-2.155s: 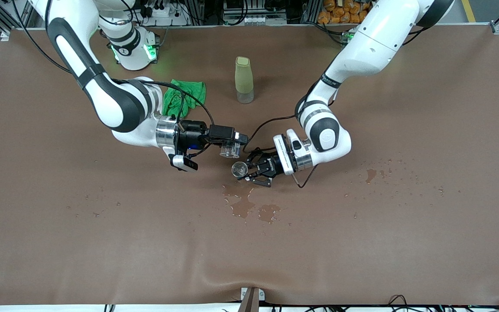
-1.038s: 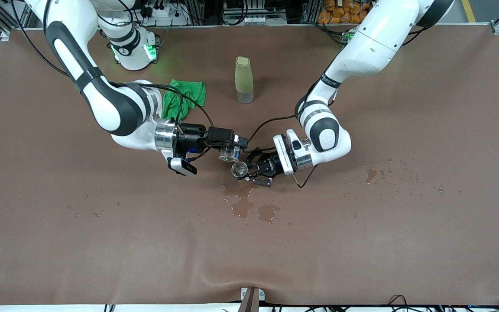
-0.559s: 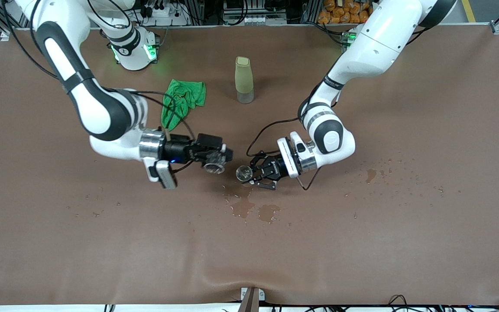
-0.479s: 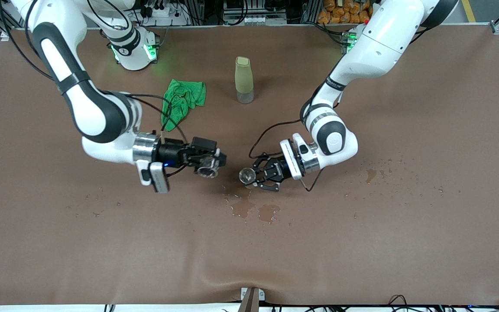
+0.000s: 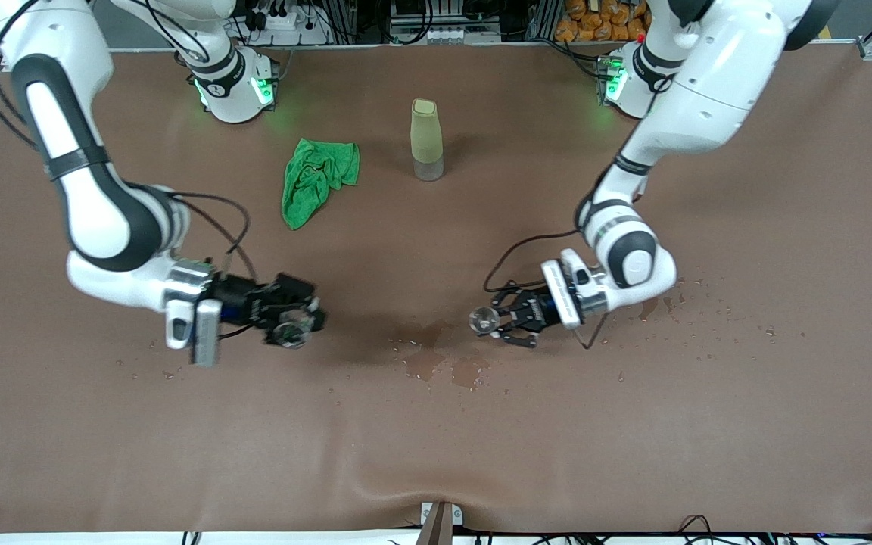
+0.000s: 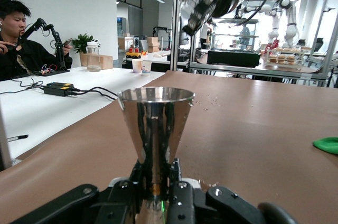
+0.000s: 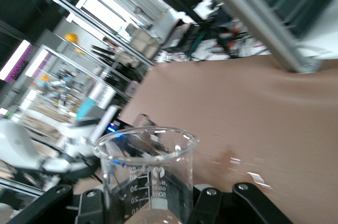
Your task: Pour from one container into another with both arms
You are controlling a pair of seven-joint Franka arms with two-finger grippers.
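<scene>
Left gripper right of frame centre, clamped on steel jigger, right gripper lower left, clamped on glass beaker, jigger upright, beaker still tilted, well apart

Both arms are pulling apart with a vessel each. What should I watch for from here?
1. The left gripper grips the steel conical measuring cup only at its narrow stem; a jolt may tip it.
2. The right gripper carries the clear glass beaker with its mouth open, so whatever is inside may slosh out.
3. Puddles already wet the brown table cover; a vessel set down there might slide.
</scene>
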